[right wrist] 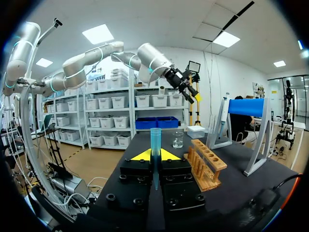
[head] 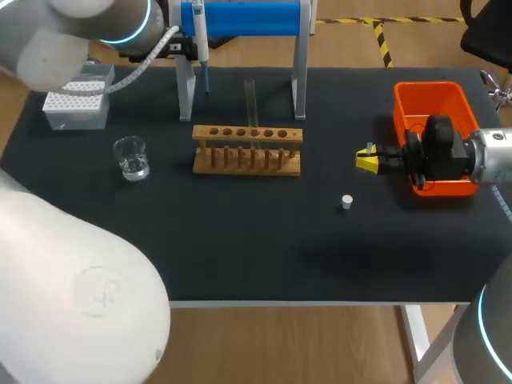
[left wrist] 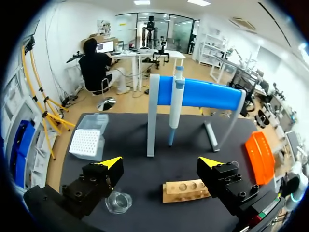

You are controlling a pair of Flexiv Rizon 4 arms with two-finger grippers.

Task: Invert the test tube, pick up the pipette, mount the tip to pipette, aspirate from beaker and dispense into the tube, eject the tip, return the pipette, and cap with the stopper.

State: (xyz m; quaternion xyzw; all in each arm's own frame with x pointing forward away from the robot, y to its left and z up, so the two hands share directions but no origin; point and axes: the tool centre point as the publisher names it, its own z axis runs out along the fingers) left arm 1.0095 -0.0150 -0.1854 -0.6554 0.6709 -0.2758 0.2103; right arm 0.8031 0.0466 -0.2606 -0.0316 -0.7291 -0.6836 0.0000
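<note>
Stopper (head: 346, 202) loose on mat, near right. R gripper (head: 368, 161) just beyond it, clamped on slim bluish tube (right wrist: 155, 145). L gripper (left wrist: 161, 162) spread wide, empty, far left, facing pipette (left wrist: 175, 104) hung on stand (left wrist: 207, 94). Test tube (head: 250, 102) upright at rack (head: 240, 166), far mid.

Bright, even light from white ceiling panels (right wrist: 98, 34) falls on the matte black table (head: 264, 256), which shows only faint, soft shadows, while small glints shine on the glass beaker (head: 131, 157).
</note>
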